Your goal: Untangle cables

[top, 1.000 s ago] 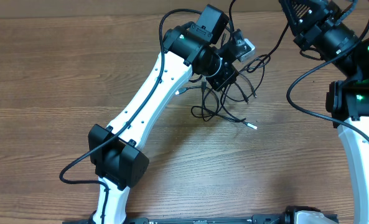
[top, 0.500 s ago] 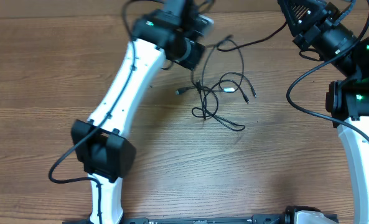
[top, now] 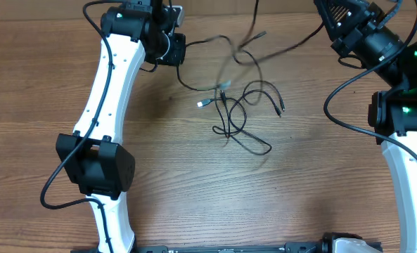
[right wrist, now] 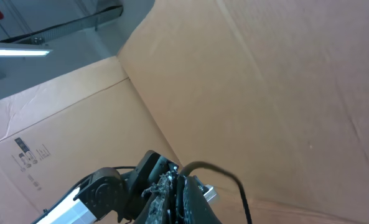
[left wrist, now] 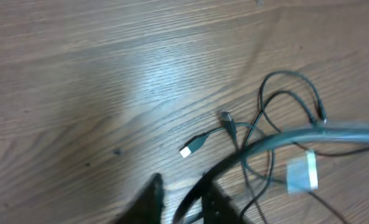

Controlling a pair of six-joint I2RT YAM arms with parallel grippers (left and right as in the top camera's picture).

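Right hand [right wrist: 172, 191] pinching cable [right wrist: 214, 167], seen only by wrist view, left hand [left wrist: 183, 196] grip unclear

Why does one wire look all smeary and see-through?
Overhead: the lifted cable is smeared by motion, while the cables on the table stay sharp. Left wrist: a near cable blurs into a grey streak, and glare whitens the table.

Probably a lab: cardboard screens [right wrist: 265, 93], ceiling strip light [right wrist: 16, 51].
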